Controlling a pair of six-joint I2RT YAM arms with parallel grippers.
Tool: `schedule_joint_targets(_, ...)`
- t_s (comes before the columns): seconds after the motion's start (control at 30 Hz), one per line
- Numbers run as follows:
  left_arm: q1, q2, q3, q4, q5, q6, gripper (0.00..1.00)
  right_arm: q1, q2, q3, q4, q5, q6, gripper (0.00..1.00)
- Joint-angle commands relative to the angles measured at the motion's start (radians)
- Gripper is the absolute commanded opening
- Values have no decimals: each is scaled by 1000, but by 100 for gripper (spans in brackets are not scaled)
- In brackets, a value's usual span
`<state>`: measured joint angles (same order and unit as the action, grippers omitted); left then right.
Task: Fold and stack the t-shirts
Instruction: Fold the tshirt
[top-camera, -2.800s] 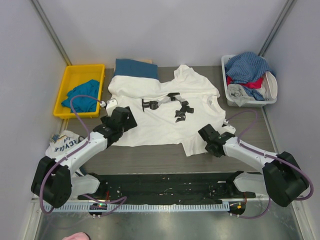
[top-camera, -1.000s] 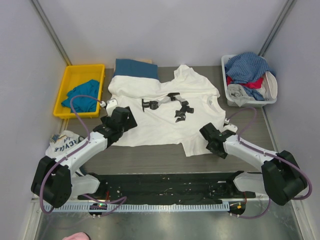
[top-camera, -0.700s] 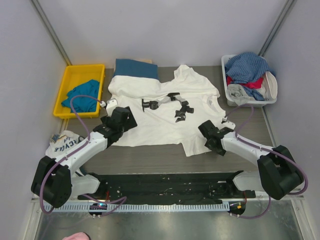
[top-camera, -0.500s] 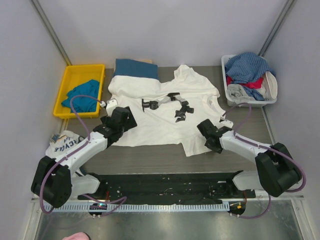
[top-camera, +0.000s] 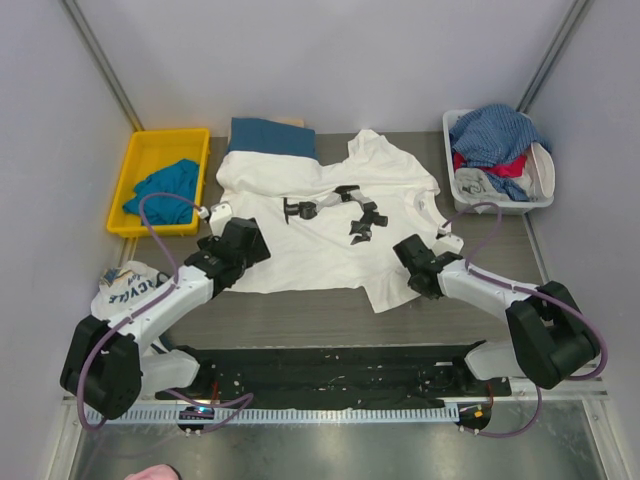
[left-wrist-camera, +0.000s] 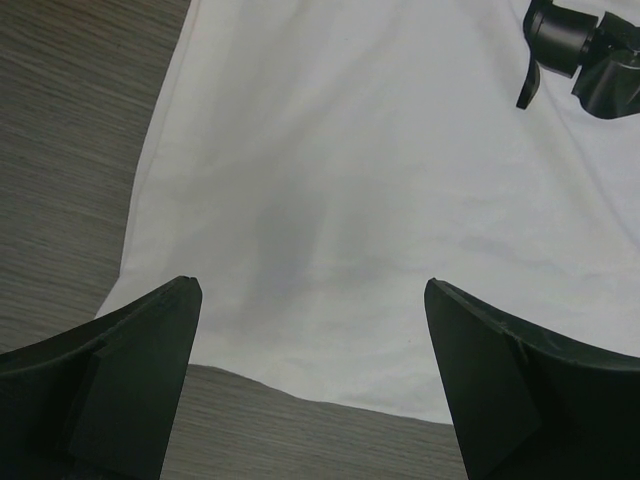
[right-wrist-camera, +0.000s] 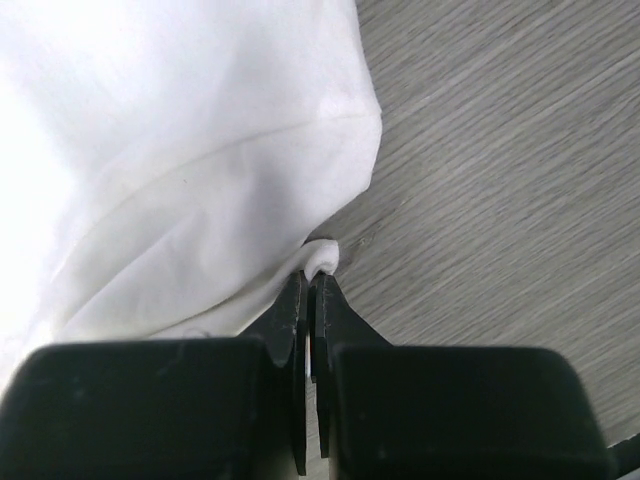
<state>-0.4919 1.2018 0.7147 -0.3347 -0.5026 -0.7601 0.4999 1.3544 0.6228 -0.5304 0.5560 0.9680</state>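
Centrally on table (top-camera: 300, 320): white tee (top-camera: 330, 225), spread flat, black marks (top-camera: 335, 207) on chest, collar toward the right. Blue tee (top-camera: 272, 135) folded at far edge, partly under white tee's far-left corner, touching it.

Left claw (top-camera: 232, 222): jaws wide apart, nothing between them. Poised over white tee's near-left part, just inside left edge. Wrist view: both fingers (left-wrist-camera: 120, 380) at frame's lower corners, white cloth (left-wrist-camera: 350, 200) filling gap ahead, edge running between the tips, bare wood grain beyond cloth at left and along bottom. Contact with cloth: cannot tell.

Right claw (top-camera: 408, 250): shut, pinching white tee at near-right, beside the flap of cloth hanging toward near edge. Wrist view: fingers pressed together (right-wrist-camera: 310, 330), small curl of white edge (right-wrist-camera: 322, 258) caught at tips; rest of cloth (right-wrist-camera: 180, 150) bunched up and left of the claw, bare table (right-wrist-camera: 500, 150) to right. Folds and a seam ridge visible in cloth just past tips.

Elsewhere:
- Yellow bin (top-camera: 155, 145) far left, teal cloth (top-camera: 165, 192) inside, just apart from both tees.
- White basket (top-camera: 460, 185) far right, heaped with blue checked, red and pale clothes (top-camera: 495, 140); near white tee's right edge but not touching.
- Crumpled printed cloth (top-camera: 125, 285) at near left, under left arm's cable, apart from white tee.
- Black mat (top-camera: 330, 370) along near edge between arm bases.
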Motion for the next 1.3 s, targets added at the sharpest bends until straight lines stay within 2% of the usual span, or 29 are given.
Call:
schedule_joint_targets(0.0,-5,-25,8,-102,-54,-57,100,-4,37,-57,26,-79,-3,1)
schedule_joint_targets(0.13,-5,-41,-12,-225,-109,-136,100,-6,32,-51,36,-91,-17,1)
schedule_joint_targets(0.4,21,-114,-119,-303,-191,-347,99,-6,23,-38,47,-117,-43,1)
schedule_joint_targets(0.67,131,-128,-207,-196,-119,-340,82,-4,3,-49,49,-123,-52,1)
schedule_joint_targets(0.87,147,-52,-186,-129,-96,-328,72,-4,-1,-54,47,-128,-55,1)
schedule_joint_targets(1.2,159,10,-155,-87,-97,-317,70,-8,-6,-60,47,-133,-57,1)
schedule_joint_targets(1.27,167,16,-152,-76,-97,-311,66,-6,-8,-61,49,-131,-57,1)
